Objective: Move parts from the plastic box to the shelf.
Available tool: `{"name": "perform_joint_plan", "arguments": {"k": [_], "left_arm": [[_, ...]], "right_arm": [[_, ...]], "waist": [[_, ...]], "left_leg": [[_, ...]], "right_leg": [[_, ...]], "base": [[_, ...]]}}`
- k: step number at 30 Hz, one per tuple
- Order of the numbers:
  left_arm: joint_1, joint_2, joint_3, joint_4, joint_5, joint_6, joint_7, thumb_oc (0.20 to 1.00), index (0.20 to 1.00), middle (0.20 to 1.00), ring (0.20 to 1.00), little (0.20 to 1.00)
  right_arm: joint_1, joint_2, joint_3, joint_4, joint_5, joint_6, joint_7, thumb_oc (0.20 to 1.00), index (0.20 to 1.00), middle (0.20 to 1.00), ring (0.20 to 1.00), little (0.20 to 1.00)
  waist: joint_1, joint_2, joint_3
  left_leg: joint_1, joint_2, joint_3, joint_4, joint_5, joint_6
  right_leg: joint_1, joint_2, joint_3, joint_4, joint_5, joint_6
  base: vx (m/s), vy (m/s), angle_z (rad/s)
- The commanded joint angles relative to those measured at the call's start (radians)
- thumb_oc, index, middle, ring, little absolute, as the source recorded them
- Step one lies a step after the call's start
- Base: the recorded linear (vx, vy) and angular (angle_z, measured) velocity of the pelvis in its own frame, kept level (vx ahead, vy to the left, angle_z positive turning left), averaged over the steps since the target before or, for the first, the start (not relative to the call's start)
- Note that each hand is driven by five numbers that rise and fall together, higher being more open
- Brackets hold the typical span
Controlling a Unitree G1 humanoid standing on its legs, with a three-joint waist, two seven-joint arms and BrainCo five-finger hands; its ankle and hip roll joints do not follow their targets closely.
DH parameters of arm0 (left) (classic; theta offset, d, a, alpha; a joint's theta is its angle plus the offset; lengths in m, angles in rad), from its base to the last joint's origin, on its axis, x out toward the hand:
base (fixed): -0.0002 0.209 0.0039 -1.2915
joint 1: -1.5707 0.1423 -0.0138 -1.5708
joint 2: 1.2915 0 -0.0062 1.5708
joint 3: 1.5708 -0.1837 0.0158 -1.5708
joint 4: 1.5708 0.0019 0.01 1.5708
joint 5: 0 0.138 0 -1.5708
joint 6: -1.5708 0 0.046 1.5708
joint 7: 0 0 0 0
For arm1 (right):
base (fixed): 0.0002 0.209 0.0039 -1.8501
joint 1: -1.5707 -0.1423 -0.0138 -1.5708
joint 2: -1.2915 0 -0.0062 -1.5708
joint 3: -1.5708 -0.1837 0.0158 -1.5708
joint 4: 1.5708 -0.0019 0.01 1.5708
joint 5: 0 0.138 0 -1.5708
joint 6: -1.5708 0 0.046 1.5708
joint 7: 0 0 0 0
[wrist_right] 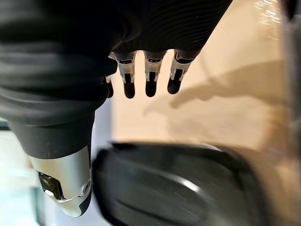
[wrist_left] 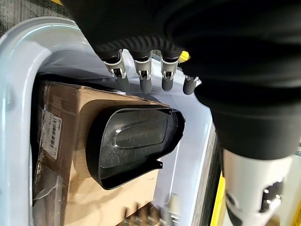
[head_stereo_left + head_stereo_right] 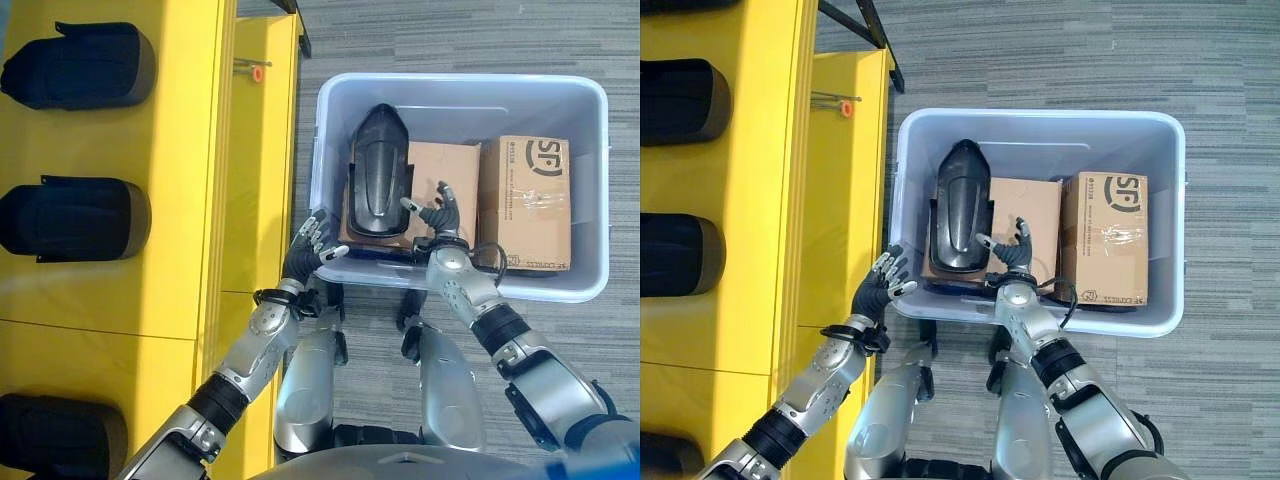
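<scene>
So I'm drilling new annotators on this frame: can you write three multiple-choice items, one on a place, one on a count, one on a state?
1. Where does the black part lie?
A. on the floor
B. in the plastic box, on a cardboard box
C. in a robot hand

2. How many black parts lie on the yellow shelf?
A. none
B. one
C. four

3. How are the robot hands?
A. both open, holding nothing
B. both shut on the part
C. left shut on the rim

Key: 1 B, the part rests on cardboard inside the box. 2 C, four lie along the shelf. 3 A, the left robot hand and right robot hand have spread fingers.
</scene>
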Motion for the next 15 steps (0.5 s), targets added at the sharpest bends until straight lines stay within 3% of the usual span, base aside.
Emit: {"name": "perform_joint_plan", "arguments": {"k": [1, 2, 5, 9, 11, 15], "left_arm": [[0.036, -0.001, -0.021, -0.162, 0.076, -0.104, 0.041, 1.0, 1.0, 1.0, 1.0, 1.0], [0.046, -0.001, -0.02, -0.187, 0.11, -0.139, 0.085, 1.0, 1.0, 1.0, 1.0, 1.0], [0.044, 0.006, -0.012, -0.217, 0.167, -0.143, 0.142, 1.0, 1.0, 1.0, 1.0, 1.0], [0.03, 0.024, -0.001, -0.222, 0.201, -0.158, 0.16, 1.0, 1.0, 1.0, 1.0, 1.0], [0.009, 0.04, 0.004, -0.225, 0.275, -0.151, 0.186, 1.0, 1.0, 1.0, 1.0, 1.0], [-0.051, 0.051, 0.001, -0.212, 0.26, -0.105, 0.195, 1.0, 1.0, 1.0, 1.0, 1.0]], "right_arm": [[0.007, -0.017, -0.024, -0.189, -0.167, -0.149, -0.001, 1.0, 1.0, 1.0, 1.0, 1.0], [0.073, -0.017, -0.017, -0.313, -0.259, -0.169, 0.04, 1.0, 1.0, 1.0, 1.0, 1.0], [0.131, -0.053, -0.001, -0.447, -0.324, -0.157, 0.082, 1.0, 1.0, 1.0, 1.0, 1.0], [0.177, -0.114, -0.004, -0.524, -0.347, -0.179, 0.128, 1.0, 1.0, 1.0, 1.0, 1.0], [0.221, -0.166, -0.009, -0.588, -0.353, -0.202, 0.159, 1.0, 1.0, 1.0, 1.0, 1.0], [0.265, -0.22, -0.007, -0.63, -0.325, -0.228, 0.208, 1.0, 1.0, 1.0, 1.0, 1.0]], "waist": [[-0.008, -0.006, -0.019], [-0.027, -0.008, -0.019], [-0.051, -0.011, -0.019], [-0.072, -0.018, -0.019], [-0.092, -0.03, -0.019], [-0.124, -0.051, -0.019]], "left_leg": [[0.016, 0.076, 0.041, 0.032, -0.032, -0.06], [0.025, 0.076, 0.052, 0.035, -0.035, -0.058], [0.032, 0.082, 0.063, 0.048, -0.041, -0.06], [0.036, 0.091, 0.076, 0.059, -0.044, -0.063], [0.032, 0.104, 0.086, 0.073, -0.047, -0.065], [0.016, 0.124, 0.1, 0.097, -0.052, -0.069]], "right_leg": [[0.015, -0.016, 0.018, -0.009, -0.001, 0.059], [0.018, -0.017, 0.027, -0.008, -0.002, 0.061], [0.024, -0.018, 0.04, -0.005, -0.004, 0.062], [0.025, -0.014, 0.052, -0.002, -0.007, 0.063], [0.018, -0.007, 0.06, 0.0, -0.008, 0.064], [-0.004, 0.011, 0.078, 0.01, -0.012, 0.064]], "base": [[0.03, 0.094, -0.03], [0.02, 0.071, -0.04], [0.03, 0.067, -0.04], [0.02, 0.019, -0.13], [0.01, -0.032, -0.09], [0.01, -0.051, -0.14]]}}
